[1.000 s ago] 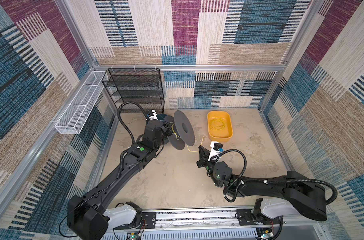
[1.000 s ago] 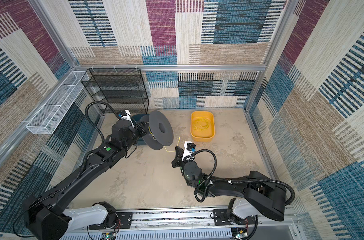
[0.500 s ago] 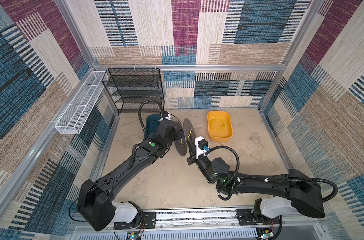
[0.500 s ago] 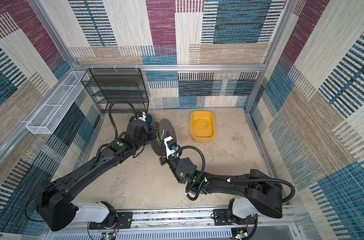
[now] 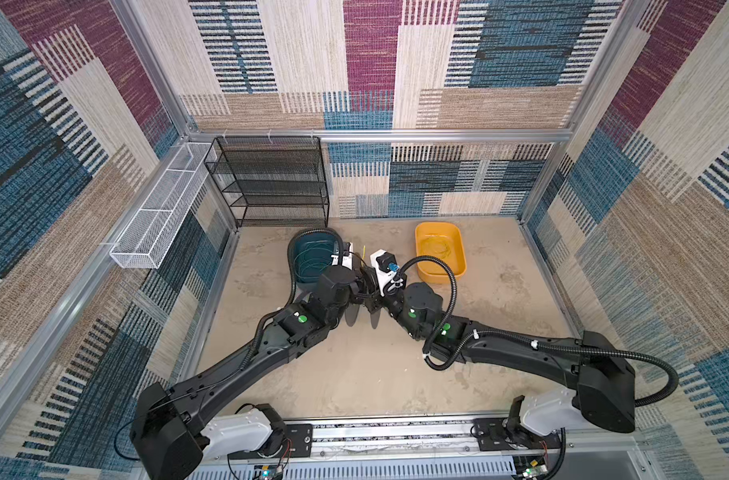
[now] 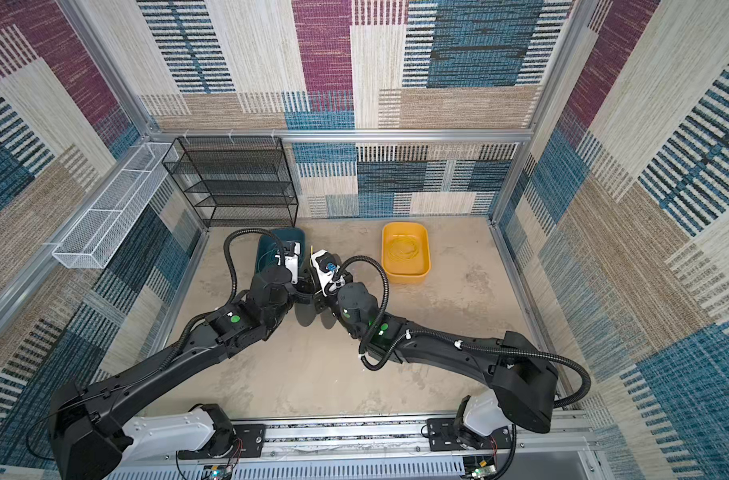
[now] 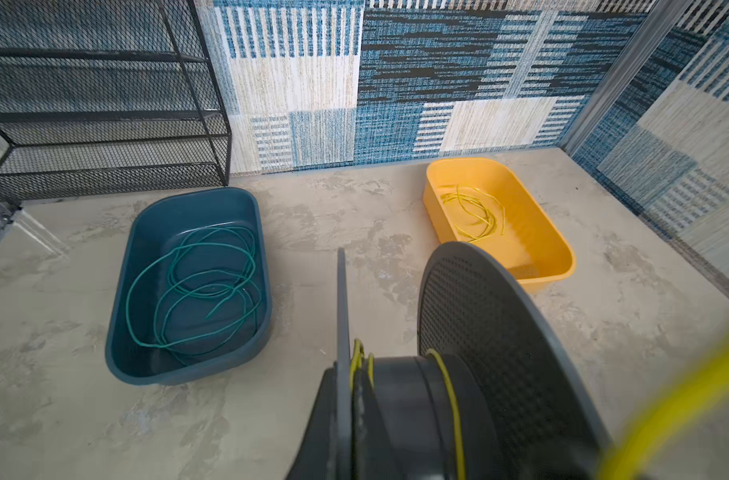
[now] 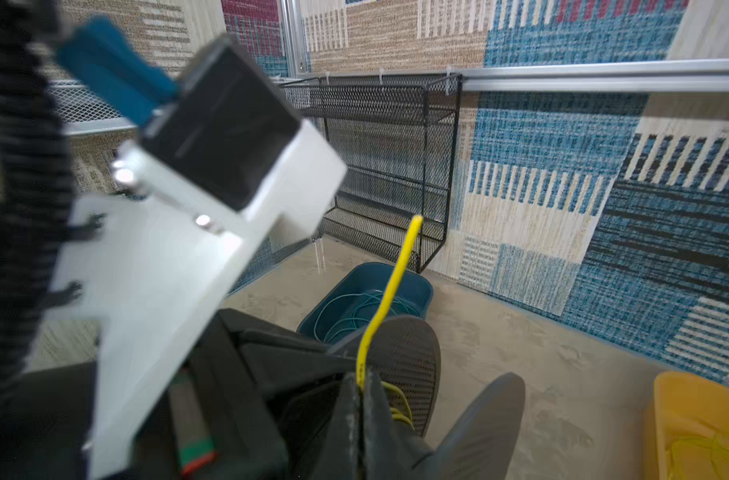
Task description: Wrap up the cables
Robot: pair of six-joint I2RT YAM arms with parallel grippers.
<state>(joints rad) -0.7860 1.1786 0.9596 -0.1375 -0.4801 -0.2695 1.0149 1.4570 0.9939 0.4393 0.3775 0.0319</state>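
Note:
A dark grey spool (image 7: 400, 415) carries a few turns of yellow cable (image 7: 450, 395) on its hub. My left gripper (image 7: 346, 374) is shut on the spool's thin flange (image 7: 341, 311). My right gripper (image 8: 360, 382) is shut on the yellow cable (image 8: 396, 282), whose free end sticks up past the fingertips. In both top views the two grippers meet over the spool (image 5: 351, 318) (image 6: 304, 318) at mid-table, and the cable tip (image 5: 363, 251) (image 6: 311, 251) pokes out behind them. The jaws themselves are hidden there.
A blue tub (image 7: 188, 374) with a loose green cable (image 7: 196, 286) stands behind the left arm. A yellow tub (image 7: 562, 257) holding more yellow cable (image 7: 475, 212) is at the back right. A black mesh rack (image 5: 271, 183) and white wire basket (image 5: 159, 212) line the back left.
The left arm swung the spool right and toward the front, turning it edge-on. The right gripper moved left and back with the cable, ending close against the left gripper.

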